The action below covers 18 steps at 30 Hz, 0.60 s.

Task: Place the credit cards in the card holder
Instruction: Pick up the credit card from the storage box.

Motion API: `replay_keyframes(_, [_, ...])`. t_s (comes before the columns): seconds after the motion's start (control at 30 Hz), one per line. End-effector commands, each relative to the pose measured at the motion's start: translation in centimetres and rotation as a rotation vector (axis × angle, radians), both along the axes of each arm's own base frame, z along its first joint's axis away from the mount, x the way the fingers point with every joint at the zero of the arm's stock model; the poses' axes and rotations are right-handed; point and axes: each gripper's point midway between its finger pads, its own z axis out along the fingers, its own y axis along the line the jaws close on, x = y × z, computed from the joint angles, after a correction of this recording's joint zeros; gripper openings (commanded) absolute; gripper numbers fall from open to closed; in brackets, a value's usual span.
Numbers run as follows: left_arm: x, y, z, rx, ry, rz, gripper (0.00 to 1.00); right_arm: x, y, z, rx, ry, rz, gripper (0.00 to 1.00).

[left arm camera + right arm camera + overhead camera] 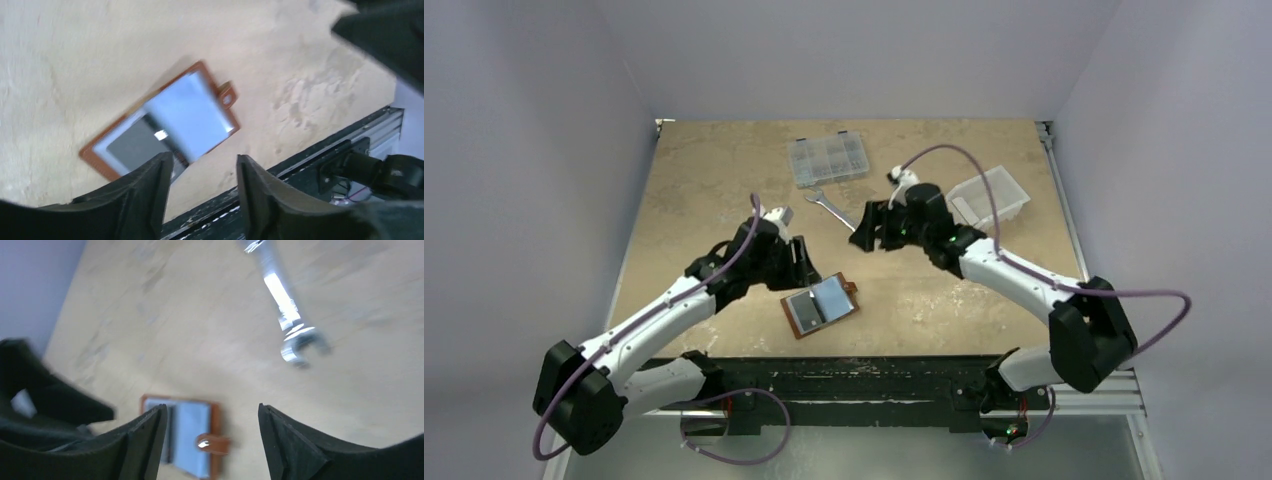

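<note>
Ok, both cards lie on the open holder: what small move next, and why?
Probably lower the left gripper onto the pale card and press it further into the card holder. The left gripper and right gripper both stand open and empty, the left one nearer. The pale card lies beside the darker card, and whether it sits in a pocket is unclear.

The card holder point(222, 94) lies flat on the table point(724, 170) near its front edge, a reddish-brown leather rectangle turned at a slant, with a small snap tab sticking out from one side. The credit cards point(190, 112) lie flat within its brown border, side by side (one bright and silvery, the other darker grey; blur hides whether either sits in a pocket).
</note>
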Motion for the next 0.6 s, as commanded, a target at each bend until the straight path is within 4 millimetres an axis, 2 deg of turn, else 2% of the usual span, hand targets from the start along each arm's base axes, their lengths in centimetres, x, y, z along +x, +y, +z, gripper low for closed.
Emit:
replay_keyframes(0.0, [3.4, -2.7, 8.0, -0.007, -0.171, -0.158, 0.59, 6.2, -12.0, 3.0, -0.429, -0.152, -0.288, 0.79])
replay_keyframes(0.07, [5.1, -3.3, 11.2, 0.022, -0.243, -0.191, 0.66, 8.4, -15.9, 4.8, -0.481, -0.179, -0.374, 0.89])
replay_keyframes(0.13, [6.6, -4.2, 13.4, 0.043, -0.285, -0.231, 0.70, 10.1, -19.0, 6.4, -0.476, -0.192, -0.430, 0.93])
replay_keyframes(0.2, [7.6, -5.2, 15.2, 0.033, -0.320, -0.267, 0.73, 11.8, -21.0, 7.4, -0.438, -0.204, -0.464, 0.95])
replay_keyframes(0.27, [8.3, -6.3, 16.3, 0.006, -0.348, -0.297, 0.74, 13.3, -22.5, 7.6, -0.410, -0.193, -0.499, 0.96])
replay_keyframes(0.33, [8.6, -7.2, 16.3, -0.020, -0.364, -0.331, 0.76, 14.4, -23.4, 7.5, -0.386, -0.183, -0.508, 0.96])
replay_keyframes(0.4, [8.6, -7.7, 15.3, -0.019, -0.351, -0.365, 0.77, 15.5, -24.7, 7.4, -0.375, -0.184, -0.533, 0.96])
replay_keyframes(0.57, [8.9, -7.3, 13.2, 0.020, -0.352, -0.367, 0.80, 17.3, -27.9, 6.5, -0.291, -0.176, -0.563, 0.95])
